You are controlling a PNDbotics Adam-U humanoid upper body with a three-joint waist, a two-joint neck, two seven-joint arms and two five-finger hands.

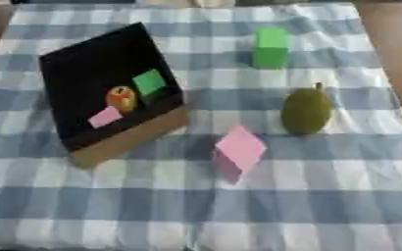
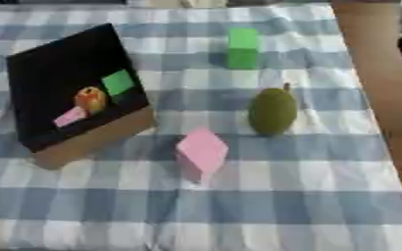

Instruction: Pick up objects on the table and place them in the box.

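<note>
Neither hand is showing in frame, so grip state unknown. Box (image 1: 110, 93) is sitting upper left, already holding three items; pink block (image 1: 238, 153), pear (image 1: 307, 112), green block (image 1: 271, 47) are waiting on bench (image 1: 324, 196), spaced for easy picking.

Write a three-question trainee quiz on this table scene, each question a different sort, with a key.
1. True or false: the green pear lies inside the box.
2. Which thing lies nearest the camera? A) the green block on the cloth B) the pink block on the cloth C) the pear
3. Fill in: the box already holds a small green block, a small pink piece and an ____-coloured fruit.

Key: 1 false; 2 B; 3 orange.
</note>
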